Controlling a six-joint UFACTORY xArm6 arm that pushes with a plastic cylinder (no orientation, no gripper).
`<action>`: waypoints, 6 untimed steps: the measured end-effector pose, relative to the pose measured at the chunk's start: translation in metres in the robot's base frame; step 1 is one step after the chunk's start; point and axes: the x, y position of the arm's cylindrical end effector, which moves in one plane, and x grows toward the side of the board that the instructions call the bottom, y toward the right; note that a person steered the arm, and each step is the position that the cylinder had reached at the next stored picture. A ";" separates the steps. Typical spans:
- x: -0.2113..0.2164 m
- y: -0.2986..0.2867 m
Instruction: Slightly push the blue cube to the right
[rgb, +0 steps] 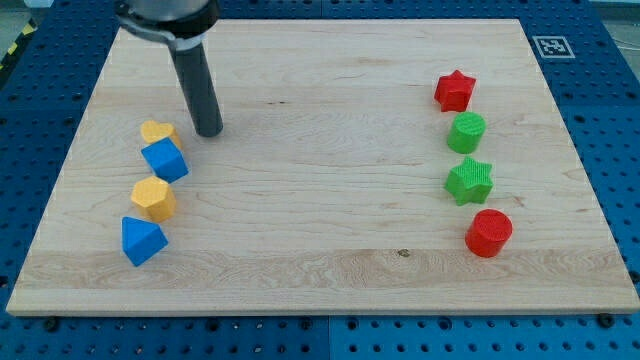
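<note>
The blue cube (165, 159) lies at the view's left on the wooden board (320, 230), touching a yellow block (156, 131) just above it. My tip (209, 131) is on the board just above and to the right of the blue cube, a small gap away from it. Below the cube lie a yellow hexagonal block (153, 198) and another blue block (142, 240).
At the view's right stand a red star (455, 90), a green cylinder (466, 131), a green star (469, 181) and a red cylinder (489, 232) in a column. A marker tag (552, 46) sits at the board's top right corner.
</note>
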 end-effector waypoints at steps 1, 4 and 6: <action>0.026 0.000; 0.060 0.000; 0.060 -0.006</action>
